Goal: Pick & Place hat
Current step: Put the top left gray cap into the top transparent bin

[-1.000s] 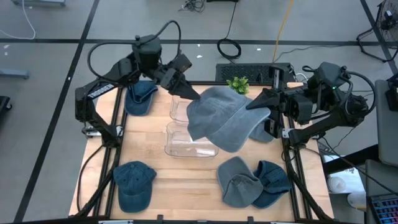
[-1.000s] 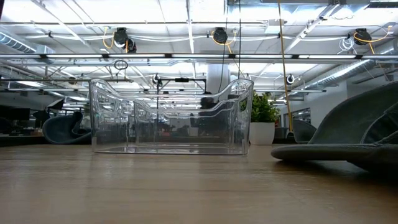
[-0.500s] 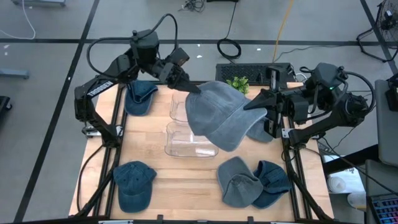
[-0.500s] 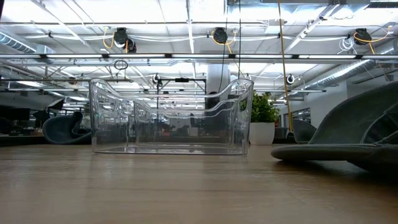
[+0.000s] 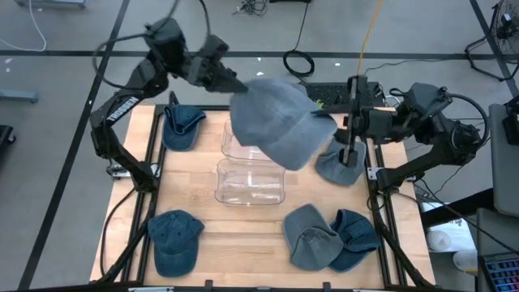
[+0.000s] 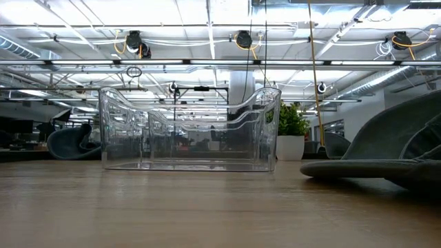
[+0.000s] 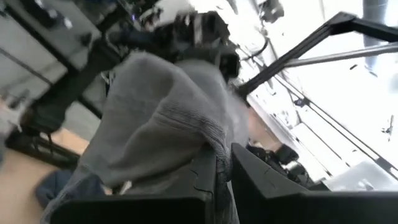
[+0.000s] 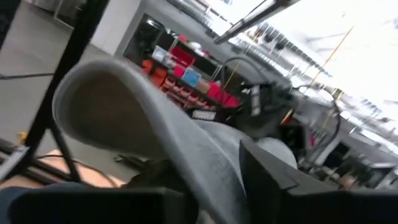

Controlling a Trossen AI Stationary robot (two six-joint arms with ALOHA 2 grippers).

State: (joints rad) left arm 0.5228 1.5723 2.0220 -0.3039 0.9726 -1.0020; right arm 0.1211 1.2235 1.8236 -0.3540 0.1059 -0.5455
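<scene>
We are holding the gray hat point(image 5: 276, 122) aloft above the clear bin point(image 5: 247, 166) near the table's far edge, our left tool point(image 5: 235, 83) clamped on its rim, our right tool point(image 5: 350, 130) loosening, placing still ahead.

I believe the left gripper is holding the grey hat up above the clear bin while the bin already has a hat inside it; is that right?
Not quite: the clear bin is empty, as the low view shows. The left gripper does hold the grey hat up above it.
</scene>
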